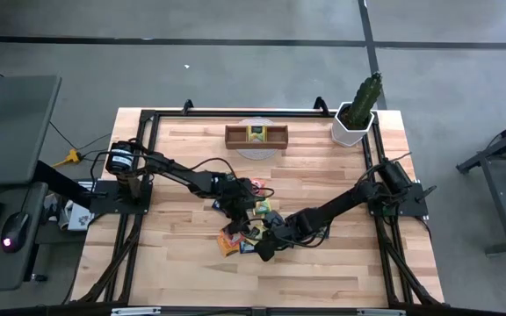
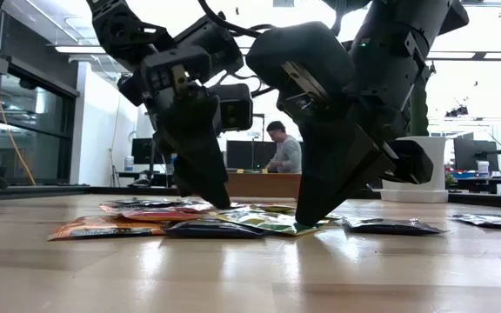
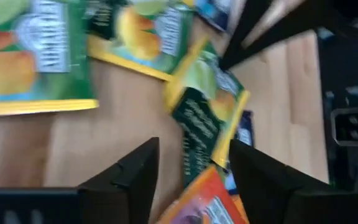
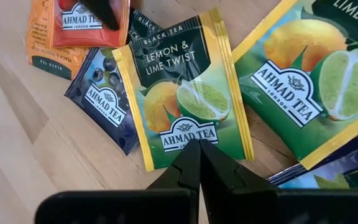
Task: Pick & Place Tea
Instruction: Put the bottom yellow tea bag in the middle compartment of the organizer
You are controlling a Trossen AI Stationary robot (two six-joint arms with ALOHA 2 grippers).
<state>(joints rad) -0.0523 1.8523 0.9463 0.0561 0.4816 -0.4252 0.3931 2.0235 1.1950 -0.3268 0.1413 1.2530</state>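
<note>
Several tea sachets, orange, yellow-green and dark blue, lie flat in a loose pile on the wooden table's middle. My left gripper is open and low over the pile's near left part. A yellow-green sachet and an orange one show between its fingers. My right gripper is shut, with its tips down on a yellow-green lemon and lime sachet at the pile's near right. In the low view my left gripper and my right gripper both reach down to the pile. My left gripper: I cannot tell whether its fingers touch the sachets under them. My right gripper presses its shut fingertips on the lemon and lime sachet, at the middle of one edge. The fingers slant down from above. The sachet lies flat on the table, partly over a dark blue sachet.
A brown three-compartment tray stands at the far middle with one sachet in its middle compartment. A cactus in a white pot stands at the far right corner. A black metal frame runs along the table's edges. A person shows in the room behind.
</note>
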